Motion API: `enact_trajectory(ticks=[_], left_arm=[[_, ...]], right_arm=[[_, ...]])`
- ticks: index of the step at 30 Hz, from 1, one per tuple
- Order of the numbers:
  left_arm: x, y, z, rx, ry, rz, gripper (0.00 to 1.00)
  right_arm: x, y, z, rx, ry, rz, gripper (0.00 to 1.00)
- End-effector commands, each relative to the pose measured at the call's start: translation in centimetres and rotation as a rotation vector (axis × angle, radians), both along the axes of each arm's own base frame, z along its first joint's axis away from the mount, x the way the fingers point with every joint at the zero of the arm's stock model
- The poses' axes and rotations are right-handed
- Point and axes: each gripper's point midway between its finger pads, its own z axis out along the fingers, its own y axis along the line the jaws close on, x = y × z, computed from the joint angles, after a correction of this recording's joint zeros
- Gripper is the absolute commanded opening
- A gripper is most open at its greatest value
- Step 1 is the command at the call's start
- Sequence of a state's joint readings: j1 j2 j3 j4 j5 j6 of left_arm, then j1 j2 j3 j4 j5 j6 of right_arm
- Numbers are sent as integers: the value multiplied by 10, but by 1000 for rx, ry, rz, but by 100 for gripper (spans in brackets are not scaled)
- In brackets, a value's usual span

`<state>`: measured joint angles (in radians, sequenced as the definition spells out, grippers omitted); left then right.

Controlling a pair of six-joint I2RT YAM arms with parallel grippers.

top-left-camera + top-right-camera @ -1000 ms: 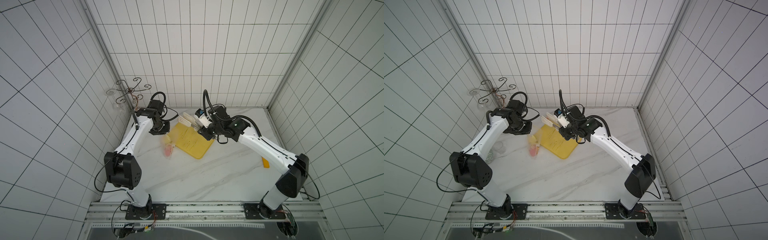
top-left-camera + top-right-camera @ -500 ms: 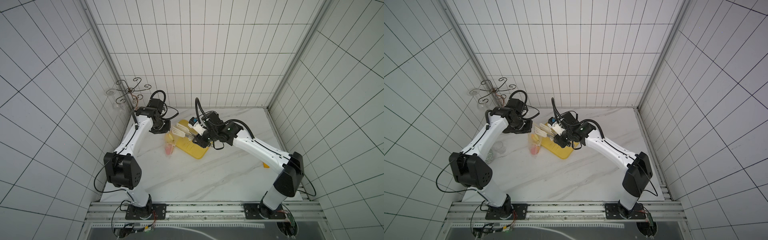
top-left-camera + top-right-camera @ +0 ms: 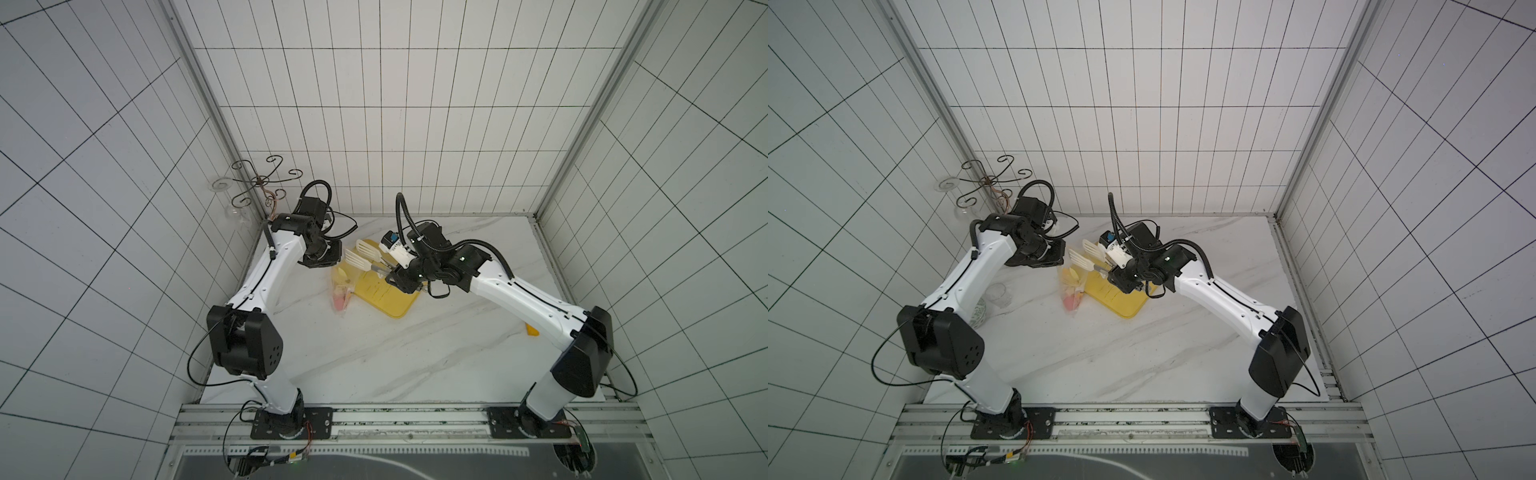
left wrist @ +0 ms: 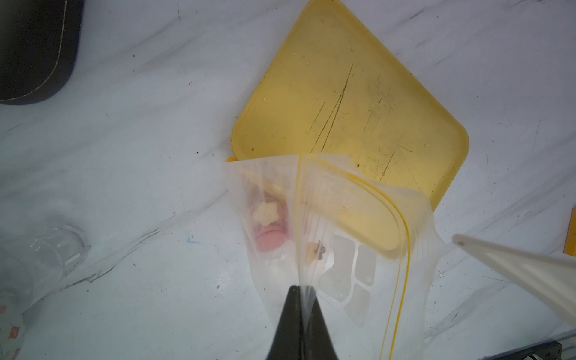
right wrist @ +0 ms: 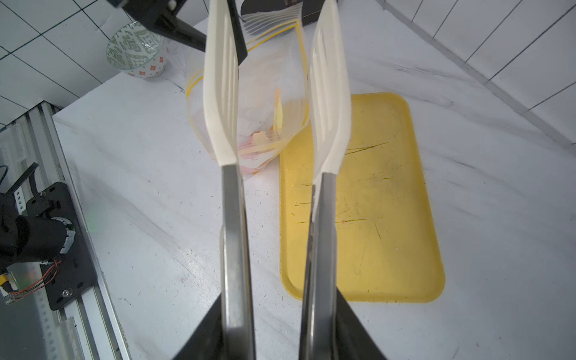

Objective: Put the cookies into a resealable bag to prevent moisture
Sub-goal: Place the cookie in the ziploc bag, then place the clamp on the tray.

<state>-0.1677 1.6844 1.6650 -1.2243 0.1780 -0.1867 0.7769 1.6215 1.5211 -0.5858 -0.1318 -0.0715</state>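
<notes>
Your left tool (image 4: 300,288) closed tight on bag (image 4: 327,193) rim, pinching clear plastic; bag hangs from it, mouth gaping, lower end by tray (image 4: 343,109) corner over tabletop (image 4: 124,156). Cookies (image 4: 270,243) sit inside bag, low down: pink rounds, pale flower piece on top. Your right tool (image 5: 279,318) clamps tongs (image 5: 219,109) by metal arms; white blades stand apart, tips near bag mouth. You cannot tell whether bag bottom touches tabletop

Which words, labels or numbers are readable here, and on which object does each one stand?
No text is readable.
On the bag, a tiny mark on one pale block: too small to read.
On the cup, a print with small orange squares: too blurred to read.
</notes>
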Motion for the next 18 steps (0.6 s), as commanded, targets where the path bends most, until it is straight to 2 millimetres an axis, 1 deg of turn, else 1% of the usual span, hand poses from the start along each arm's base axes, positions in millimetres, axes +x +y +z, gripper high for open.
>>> enact_trajectory(ticks=[1, 3, 4, 6, 8, 13, 18], left_arm=[[-7, 1, 10, -3, -30, -3, 0], [-11, 0, 9, -10, -24, -4, 0], [-13, -1, 10, -12, -24, -5, 0], [-17, 0, 13, -12, -32, -3, 0], [-20, 0, 13, -15, -32, 2, 0], [-30, -6, 12, -50, -25, -7, 0], [-34, -8, 12, -55, -23, -12, 0]], right_arm=[[25, -42, -20, -48, -63, -147, 45], [31, -51, -45, -89, -76, -171, 45], [33, -51, -57, -101, -76, -171, 45], [35, -47, -72, -94, -78, -164, 45], [40, -41, -82, -70, -106, -169, 44], [50, -29, -127, -119, -113, -158, 45], [57, -18, -149, -136, -109, -136, 45]])
